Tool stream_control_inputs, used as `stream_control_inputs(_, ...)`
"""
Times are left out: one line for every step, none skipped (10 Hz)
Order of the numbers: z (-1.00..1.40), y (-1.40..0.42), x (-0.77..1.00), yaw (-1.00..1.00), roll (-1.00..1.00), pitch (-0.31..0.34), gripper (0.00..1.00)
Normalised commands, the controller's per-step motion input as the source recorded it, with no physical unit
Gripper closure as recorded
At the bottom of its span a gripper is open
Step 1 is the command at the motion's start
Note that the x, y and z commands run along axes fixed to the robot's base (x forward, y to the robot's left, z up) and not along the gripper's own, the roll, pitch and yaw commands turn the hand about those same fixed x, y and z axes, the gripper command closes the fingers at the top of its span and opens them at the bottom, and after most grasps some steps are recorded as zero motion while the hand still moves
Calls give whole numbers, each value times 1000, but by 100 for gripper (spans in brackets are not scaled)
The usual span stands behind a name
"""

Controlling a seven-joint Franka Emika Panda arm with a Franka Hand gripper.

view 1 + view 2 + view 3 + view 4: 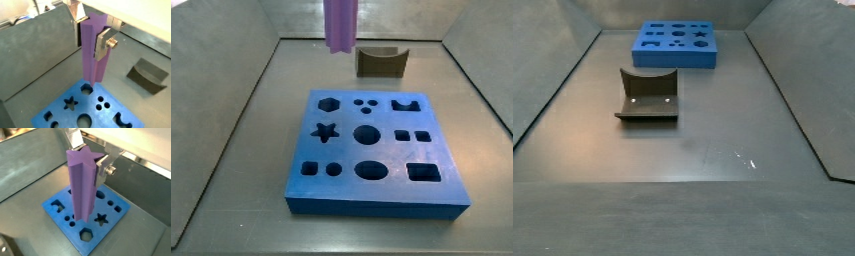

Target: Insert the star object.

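Hanging upright over the blue block [85, 218], the lilac peg [82, 185] is clamped near its upper end between the gripper's [90, 155] silver fingers [102, 42], which are closed onto it. In a side view the peg's lower end [342, 25] shows above the block's [372, 150] far edge, clear of the star hole [325, 131]. The olive U-block [648, 95] sits apart on the floor.

Hand [90, 37] raised above worktop, pointing down. Silver finger plates [105, 170] closed on the upright star object [82, 183], gripping near its top end in both wrist views.
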Motion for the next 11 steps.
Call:
stream_control_inputs(-511,-200,-17,-943,0,-96,100)
stream_control_inputs(-611,-294,-69,-871,0,-139,100)
stream_control_inputs(-694,-329,-100,-843,0,-166,100)
stream_control_inputs(-737,-346,-103,-840,0,-159,100)
stream_control_inputs(-694,-349,-89,-829,0,-123,100)
stream_control_inputs(-431,-269,0,-880,0,74,100)
stream_control_inputs(-177,-191,-103,-831,133,179,100)
stream_control_inputs(-169,0,-120,-740,134,297,100)
stream_control_inputs(-149,0,-120,-711,137,326,100)
stream_control_inputs(-157,0,-120,-723,141,309,100)
stream_control_inputs(-303,-231,-74,-697,146,270,100)
